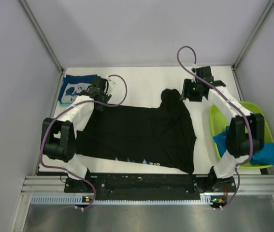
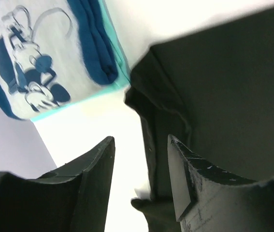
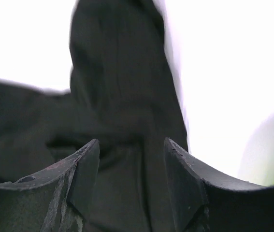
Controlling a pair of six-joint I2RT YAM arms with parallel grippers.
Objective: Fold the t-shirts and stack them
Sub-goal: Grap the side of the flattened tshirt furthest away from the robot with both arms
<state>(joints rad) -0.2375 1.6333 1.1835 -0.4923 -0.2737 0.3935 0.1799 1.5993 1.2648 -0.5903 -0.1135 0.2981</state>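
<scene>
A large black t-shirt lies spread across the white table, light-blue print near its front hem. A folded navy t-shirt with a white cartoon graphic lies at the far left; it also shows in the left wrist view. My left gripper is open over the black shirt's far-left corner, with cloth edge between its fingers. My right gripper is open above the shirt's raised far-right sleeve. Bright blue shirts lie in the tub.
A lime-green plastic tub stands at the right edge under my right arm. Grey enclosure walls surround the table on three sides. Cables loop over both arms.
</scene>
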